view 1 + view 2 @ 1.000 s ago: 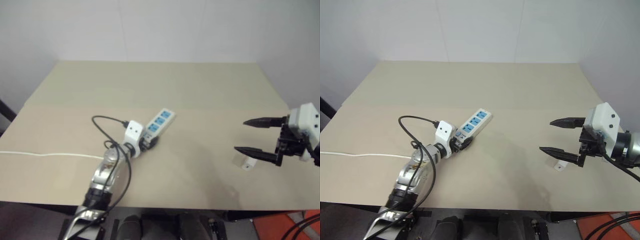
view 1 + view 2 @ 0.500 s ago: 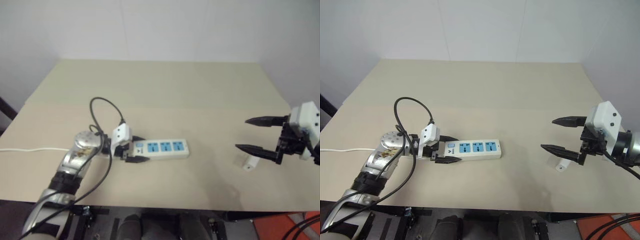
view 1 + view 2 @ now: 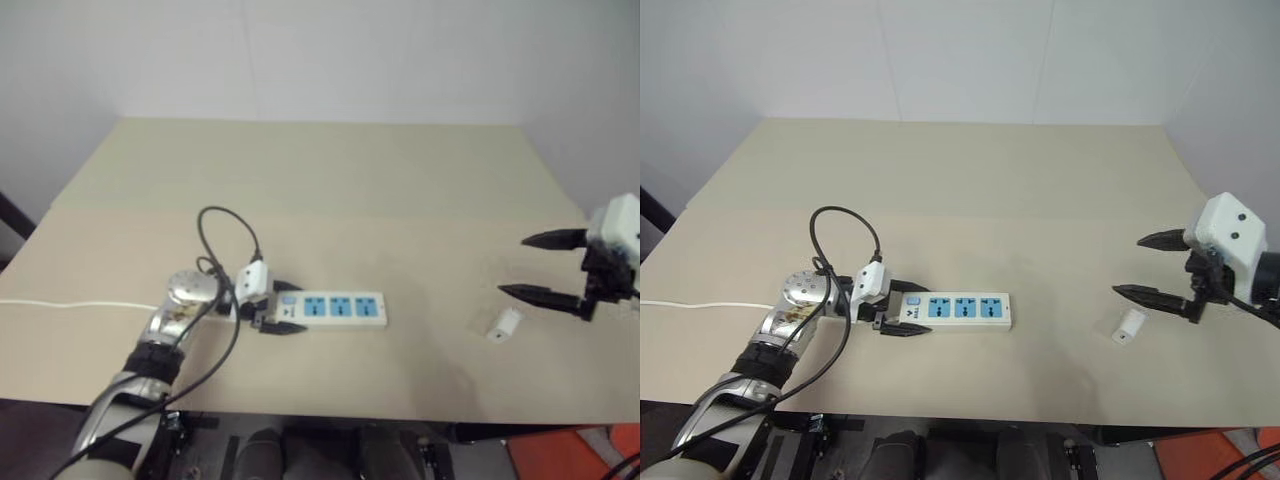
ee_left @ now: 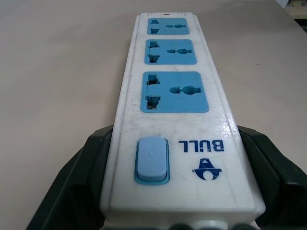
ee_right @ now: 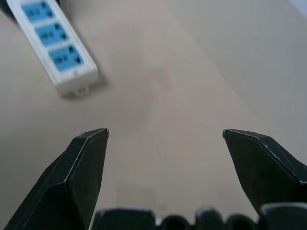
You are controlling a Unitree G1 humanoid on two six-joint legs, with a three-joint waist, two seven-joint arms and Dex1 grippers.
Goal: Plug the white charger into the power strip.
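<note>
Left wrist view: the strip [image 4: 175, 120] is seen clamped at its switch end between the two black fingers [image 4: 79, 177] of the left gripper [image 3: 895, 313], with the three blue sockets running away from the camera, face up. Held this way, the strip is judged to be steadied flat on the table [image 3: 970, 190] so that a plug can be pushed in without the bar sliding. In the eye views the strip lies level across the near part of the table, and a thin white cord [image 3: 700, 306] is seen trailing off toward the left edge; where it joins the strip is hidden behind the wrist.

The charger [image 3: 1128, 326] lies on the table well apart from the strip, on the right side. The right gripper [image 3: 1160, 265] hovers just beyond it with its jaws spread wide and nothing between them, so the charger is not yet picked up; the wide spread is judged to be ready for a grasp. In the right wrist view the charger is cut off below the fingers, and only the far end of the strip is made out, blurred. Which way the charger's pins face cannot be told.
</note>
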